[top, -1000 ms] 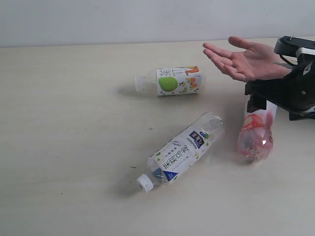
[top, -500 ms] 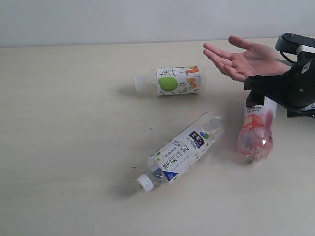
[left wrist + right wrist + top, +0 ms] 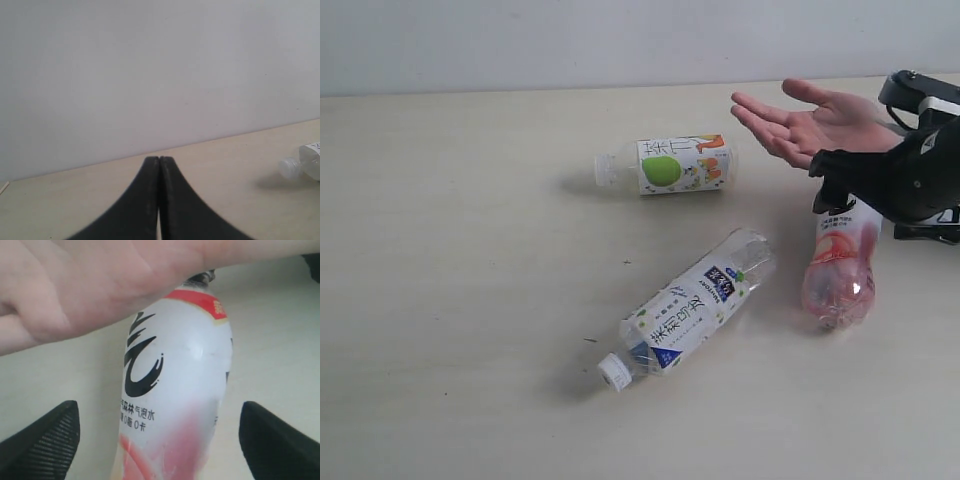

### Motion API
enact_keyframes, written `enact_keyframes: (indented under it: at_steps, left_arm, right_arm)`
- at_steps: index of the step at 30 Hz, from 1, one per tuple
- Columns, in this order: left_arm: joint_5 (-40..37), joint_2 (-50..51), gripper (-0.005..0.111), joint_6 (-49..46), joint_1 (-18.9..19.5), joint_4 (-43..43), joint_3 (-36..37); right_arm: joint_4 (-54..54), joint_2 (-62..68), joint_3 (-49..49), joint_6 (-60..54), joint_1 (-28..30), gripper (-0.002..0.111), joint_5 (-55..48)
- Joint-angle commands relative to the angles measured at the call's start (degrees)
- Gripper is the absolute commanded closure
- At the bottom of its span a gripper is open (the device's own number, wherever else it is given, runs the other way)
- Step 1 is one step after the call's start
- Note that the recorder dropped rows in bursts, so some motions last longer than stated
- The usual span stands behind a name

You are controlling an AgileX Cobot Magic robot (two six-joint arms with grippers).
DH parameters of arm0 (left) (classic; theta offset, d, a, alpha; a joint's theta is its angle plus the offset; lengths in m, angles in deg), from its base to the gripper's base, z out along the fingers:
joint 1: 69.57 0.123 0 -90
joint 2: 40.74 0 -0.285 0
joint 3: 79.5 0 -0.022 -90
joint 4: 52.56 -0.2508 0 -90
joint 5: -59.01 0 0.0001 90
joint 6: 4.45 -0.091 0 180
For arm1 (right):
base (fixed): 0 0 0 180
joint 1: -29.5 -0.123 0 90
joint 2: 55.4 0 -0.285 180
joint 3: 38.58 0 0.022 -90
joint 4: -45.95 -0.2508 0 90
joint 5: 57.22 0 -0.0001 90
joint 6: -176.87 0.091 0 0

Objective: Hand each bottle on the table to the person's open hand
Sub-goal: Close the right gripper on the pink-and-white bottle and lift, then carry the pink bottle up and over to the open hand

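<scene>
Three bottles lie on the table [image 3: 470, 300]. The pink-black bottle [image 3: 840, 270] lies at the right, and my right gripper [image 3: 842, 205] stands open over its far end. In the right wrist view this bottle [image 3: 175, 390] lies between the two fingers [image 3: 42, 440] with a gap on each side. The person's open hand [image 3: 810, 125] hovers palm up just behind it, filling the top of the right wrist view [image 3: 90, 285]. The apple-label bottle [image 3: 675, 165] lies at the middle back. A white-label bottle with blue and green marks [image 3: 690, 305] lies in front. My left gripper [image 3: 159, 162] is shut and empty.
A pale wall [image 3: 570, 40] runs behind the table's back edge. The left wrist view shows a white cap and the end of a bottle [image 3: 305, 164] on the table.
My right gripper has shifted slightly toward the back along the pink-black bottle. The hand has edged a little. The bottles have not moved.
</scene>
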Motion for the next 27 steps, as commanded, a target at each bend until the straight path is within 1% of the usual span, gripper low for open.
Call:
enact_keyframes:
  at_steps: [1,8,11,12,13,14,15,16,17,19,21,27]
  left_arm:
    - [0.21,-0.36,0.107,0.02,0.18,-0.09,0.12]
    - [0.21,-0.36,0.107,0.02,0.18,-0.09,0.12]
    - [0.21,-0.36,0.107,0.02,0.18,-0.09,0.12]
    - [0.21,-0.36,0.107,0.02,0.18,-0.09,0.12]
    - [0.21,-0.36,0.107,0.02,0.18,-0.09,0.12]
    - [0.21,-0.36,0.107,0.02,0.18,-0.09,0.12]
    - [0.21,-0.36,0.107,0.02,0.18,-0.09,0.12]
    - [0.21,-0.36,0.107,0.02,0.18,-0.09,0.12]
    - [0.21,-0.36,0.107,0.02,0.18,-0.09,0.12]
    - [0.21,-0.36,0.107,0.02,0.18,-0.09,0.12]
    - [0.21,-0.36,0.107,0.02,0.18,-0.09,0.12]
    - [0.21,-0.36,0.107,0.02,0.18,-0.09,0.12]
  right_arm:
    - [0.49,2.27,0.39,0.35,0.25,0.027,2.36]
    - [0.49,6.11,0.39,0.35,0.25,0.028,2.89]
    - [1.38,6.73,0.28,0.23,0.25,0.034,2.56]
    - [2.30,6.86,0.28,0.23,0.25,0.043,1.90]
    - [3.09,6.62,0.28,0.23,0.25,0.055,1.04]
    - [3.51,6.51,0.28,0.23,0.25,0.062,0.41]
    - [4.38,6.14,0.28,0.23,0.25,0.078,-1.07]
    - [4.82,5.83,0.28,0.23,0.25,0.084,-1.91]
    - [6.68,4.82,0.28,0.11,0.25,0.098,-3.94]
    - [10.38,2.41,0.28,0.11,0.25,0.108,-7.83]
    - [12.36,-0.91,0.28,-0.96,0.25,0.108,-12.79]
    - [9.29,-10.30,0.28,-16.35,0.25,0.108,-34.38]
